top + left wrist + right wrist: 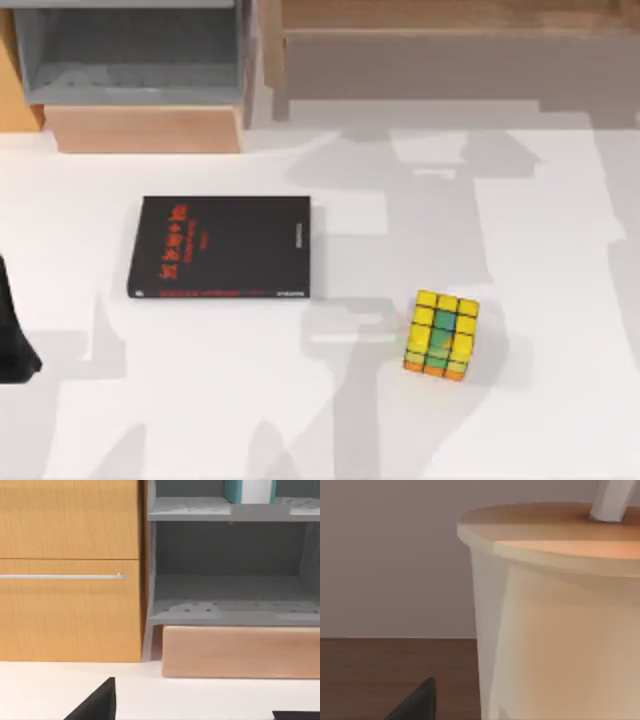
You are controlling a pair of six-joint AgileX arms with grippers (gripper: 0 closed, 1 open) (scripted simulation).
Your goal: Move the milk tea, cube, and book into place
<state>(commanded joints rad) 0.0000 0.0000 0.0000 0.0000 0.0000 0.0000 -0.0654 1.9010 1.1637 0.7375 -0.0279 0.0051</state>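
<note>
The book lies flat on the white table, black cover up, left of centre, and the cube sits apart to its right, nearer the front edge. The milk tea cup stands on a brown surface just before the right gripper — whether those fingers hold it I cannot tell. The left arm waits at the table's left edge, facing the grey shelf — its grip I cannot tell either.

The flat black rectangular book carries red lettering along its cover and small white print near the spine edge, but none of it can be read.
</note>
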